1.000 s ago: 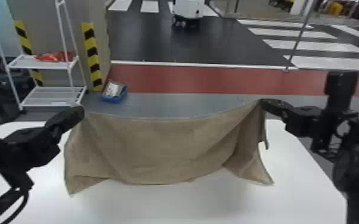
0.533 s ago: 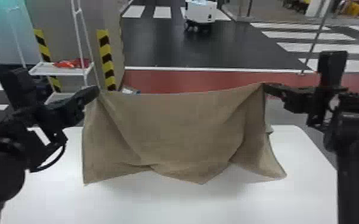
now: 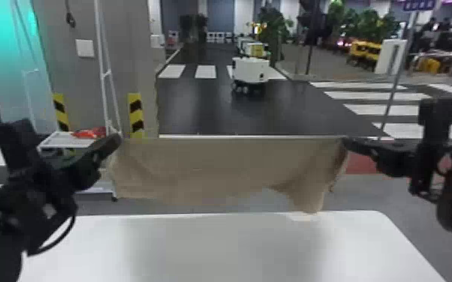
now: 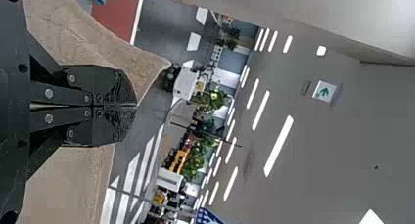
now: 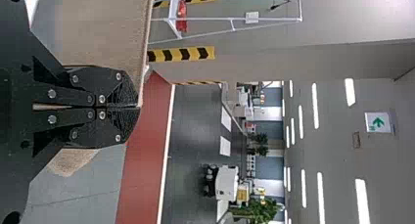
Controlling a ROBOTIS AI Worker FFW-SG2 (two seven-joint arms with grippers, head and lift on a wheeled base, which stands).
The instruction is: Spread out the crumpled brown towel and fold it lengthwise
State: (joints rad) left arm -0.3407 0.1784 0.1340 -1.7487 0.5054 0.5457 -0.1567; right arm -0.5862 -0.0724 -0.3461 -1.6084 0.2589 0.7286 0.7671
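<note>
In the head view the brown towel [image 3: 214, 168] hangs in the air between both arms, its top edge stretched nearly straight and its lower edge uneven, with a corner drooping at the right. My left gripper [image 3: 115, 140] holds its upper left corner; my right gripper [image 3: 346, 141] holds the upper right one. In the left wrist view the left gripper [image 4: 136, 105] is shut, with towel [image 4: 73, 33] on both sides of it. The right wrist view has the right gripper [image 5: 139, 106] shut at the edge of the towel [image 5: 107, 33].
Below and nearer than the towel lies the white table [image 3: 221, 247]. A white rack [image 3: 64, 139] with a red item [image 3: 90, 132] stands beyond it at the left, beside a grey pillar [image 3: 131, 67]. A white wheeled machine [image 3: 250, 69] is on the floor farther back.
Both grippers have raised the towel, and its top edge has gone from sagging to nearly straight. The head view has tilted upward, so more of the room behind shows.
</note>
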